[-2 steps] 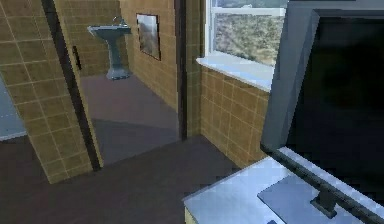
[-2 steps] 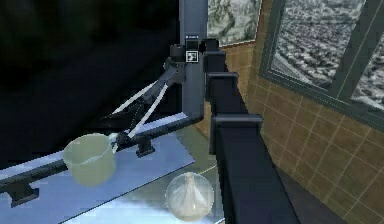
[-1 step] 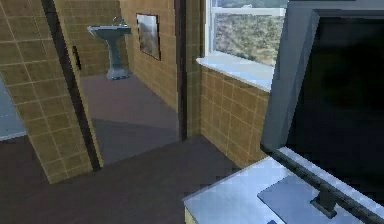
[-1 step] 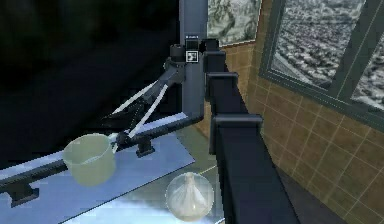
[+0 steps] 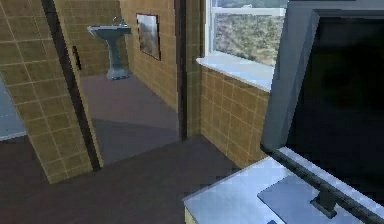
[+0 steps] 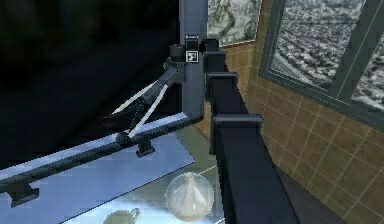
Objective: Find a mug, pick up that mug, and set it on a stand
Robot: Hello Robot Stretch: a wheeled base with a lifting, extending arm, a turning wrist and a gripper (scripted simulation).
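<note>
One dark arm (image 6: pixel 238 145) rises through the arm side view, with white marked squares (image 6: pixel 190 55) at its far end. Left of them the gripper (image 6: pixel 116 128) slants down, its thin fingers (image 6: pixel 140 98) set against the black television (image 6: pixel 70 80). The screen and its lower frame are right behind the fingers, which are spread open with nothing between them. Below it is the pale top of the stand (image 6: pixel 110 185), which carries the television's feet, a clear glass ball (image 6: pixel 188 195) just left of the arm, and a small pale shape (image 6: pixel 125 215) at the bottom edge, left of the ball. That shape is too small to tell whether it is the mug. A window (image 6: pixel 330 50) fills the upper right above tan tiled wall. In the forward view the television (image 5: pixel 340 100) stands on the same stand (image 5: pixel 225 200) at the right, a window (image 5: pixel 245 35) sits beside it, and a doorway at the left shows a pedestal sink (image 5: pixel 110 40) and a framed picture (image 5: pixel 148 35).
</note>
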